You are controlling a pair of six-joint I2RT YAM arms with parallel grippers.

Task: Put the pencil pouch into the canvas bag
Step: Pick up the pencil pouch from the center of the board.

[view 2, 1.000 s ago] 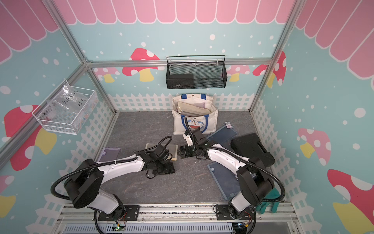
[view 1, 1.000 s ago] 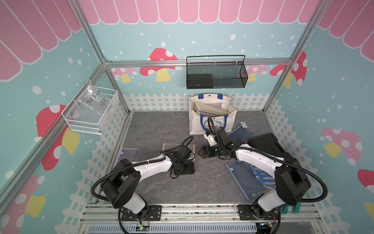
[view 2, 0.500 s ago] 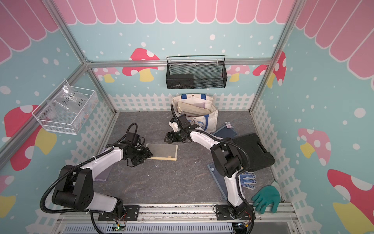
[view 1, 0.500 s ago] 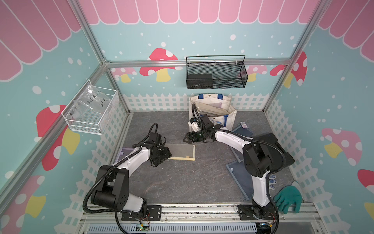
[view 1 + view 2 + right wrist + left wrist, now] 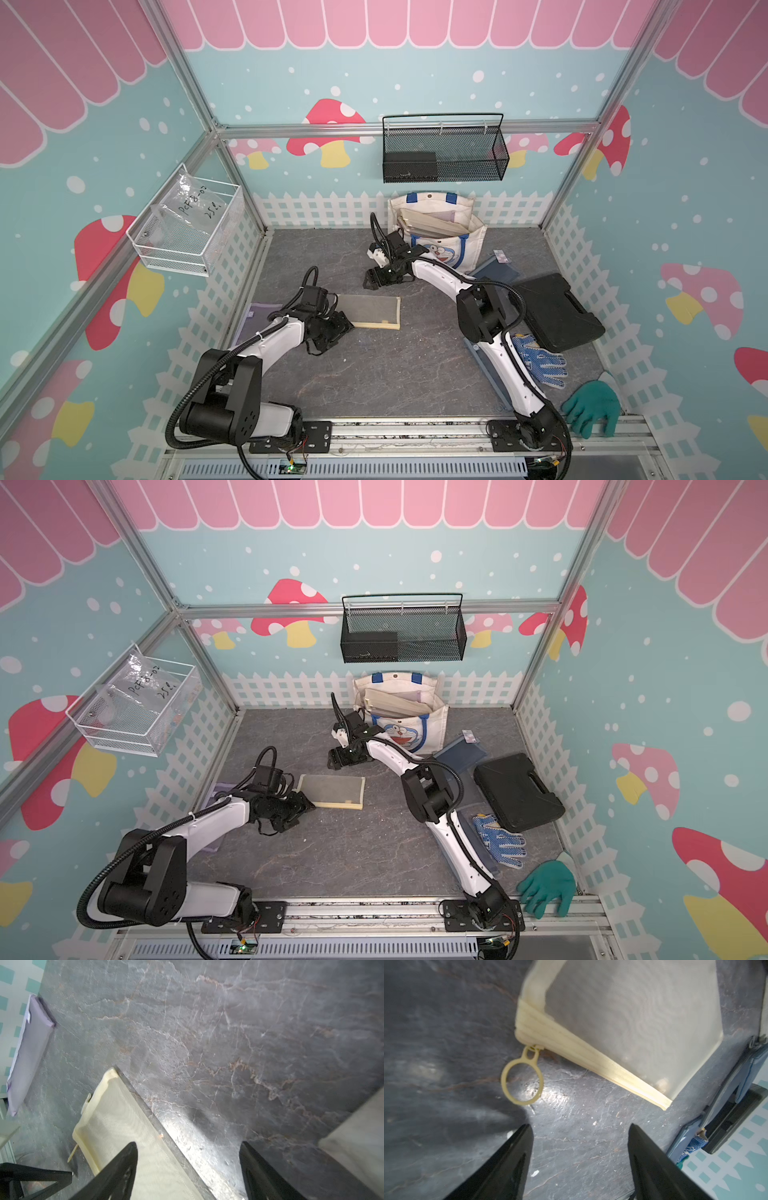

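Over at the left wall, a white wire basket (image 5: 187,232) hangs with a clear plastic bag inside, and below it a flat lilac pouch (image 5: 29,1051) lies against the picket-fence edge of the grey marbled table (image 5: 395,374). Next comes the left gripper (image 5: 579,1132), low over the table, its black jaws spread wide with nothing between them, just short of the pouch's zip end. And there is the flat, cream-yellow mesh pencil pouch (image 5: 370,311), lying flat near the table's middle; its long axis runs left to right in both top views, the zip strip along its near edge, and its ring-shaped zip pull (image 5: 522,1082) lies at the left corner, pointing toward the left gripper. Just above the pouch's far edge hangs the right gripper (image 5: 374,282), jaws also spread, holding nothing, with that edge between them. Behind it, at the back fence, the cream-white canvas bag (image 5: 461,245) with blue strap handles and a blue cartoon cat face stands upright, mouth open, flat things already inside. On the right lie a black plastic case (image 5: 557,311) and two gloves.
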